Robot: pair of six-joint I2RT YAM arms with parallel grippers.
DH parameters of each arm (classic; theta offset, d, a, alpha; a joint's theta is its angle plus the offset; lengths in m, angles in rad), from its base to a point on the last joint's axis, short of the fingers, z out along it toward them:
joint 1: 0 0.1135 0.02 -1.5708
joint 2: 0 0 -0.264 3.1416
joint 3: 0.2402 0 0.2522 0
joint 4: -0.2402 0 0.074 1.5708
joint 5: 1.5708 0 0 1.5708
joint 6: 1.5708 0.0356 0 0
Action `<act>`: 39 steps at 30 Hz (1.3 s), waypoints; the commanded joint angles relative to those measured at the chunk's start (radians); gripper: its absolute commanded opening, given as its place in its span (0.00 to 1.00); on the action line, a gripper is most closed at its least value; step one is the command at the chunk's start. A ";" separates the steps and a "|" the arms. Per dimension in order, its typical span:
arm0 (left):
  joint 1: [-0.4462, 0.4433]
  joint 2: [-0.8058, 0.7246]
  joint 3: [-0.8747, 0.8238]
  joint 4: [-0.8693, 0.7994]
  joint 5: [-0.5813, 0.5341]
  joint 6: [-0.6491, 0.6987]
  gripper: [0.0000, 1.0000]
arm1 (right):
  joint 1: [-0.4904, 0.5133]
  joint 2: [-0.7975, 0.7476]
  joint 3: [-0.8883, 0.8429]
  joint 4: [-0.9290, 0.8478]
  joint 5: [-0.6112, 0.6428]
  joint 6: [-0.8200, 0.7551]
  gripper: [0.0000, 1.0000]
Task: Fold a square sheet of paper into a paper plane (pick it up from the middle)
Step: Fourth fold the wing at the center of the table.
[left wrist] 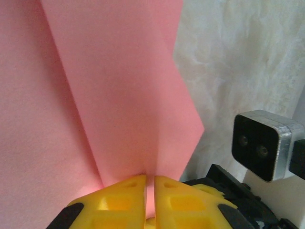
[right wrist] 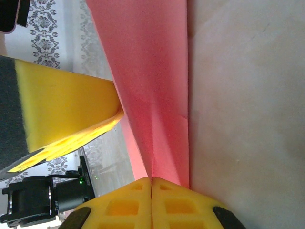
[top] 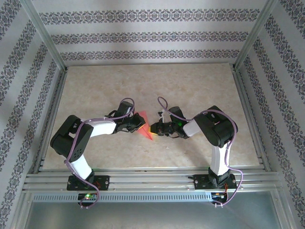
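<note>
- Near the middle of the desk point(top: 143, 81), a little toward its near edge, the paper plane point(top: 147, 129) sits between the two arms. I cannot tell whether its lower tip touches the surface.
- The left pincer point(left wrist: 149, 180) is closing on the paper plane. Its two yellow fingertips stand almost together, with a thin strip of pink paper showing in the slit between them.
- The right pincer point(right wrist: 151, 181) is clamped on it. Its fingertips are pressed together where the folds run in between them.
- The paper is thin, matte, salmon-pink and unmarked.
- In the left wrist view it shows flat, layered flaps with straight edges. One flap ends in a blunt angled corner on the right, and a crease runs down to the fingertips.
- In the right wrist view it narrows toward the fingertips as a long wedge with a sharp centre crease.
- From above it is a small pointed shape, paler pink beside the left pincer and deeper orange-red at the near tip.
- The fingertips are yellow plastic with square recessed pockets, set on black bodies. One broad yellow finger point(right wrist: 66, 112) of the left pincer touches the paper's side.
- The desk is smooth and beige with faint marbling.
- Grey metal rails point(top: 152, 179) run along the desk's near edge.
- A silver-edged black camera block point(left wrist: 261, 145) sits near the paper.
</note>
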 commanded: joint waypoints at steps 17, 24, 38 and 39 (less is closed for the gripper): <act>0.015 0.056 0.007 0.034 -0.013 0.027 0.11 | 0.001 0.079 -0.013 -0.153 0.126 -0.011 0.09; 0.018 0.060 0.005 0.022 -0.024 0.024 0.11 | 0.001 0.083 -0.010 -0.158 0.124 -0.010 0.10; 0.021 0.072 0.005 -0.003 -0.046 0.014 0.09 | 0.000 0.080 -0.007 -0.170 0.125 -0.002 0.13; 0.021 0.071 0.003 -0.007 -0.050 0.013 0.09 | 0.000 0.080 -0.008 -0.170 0.126 -0.003 0.14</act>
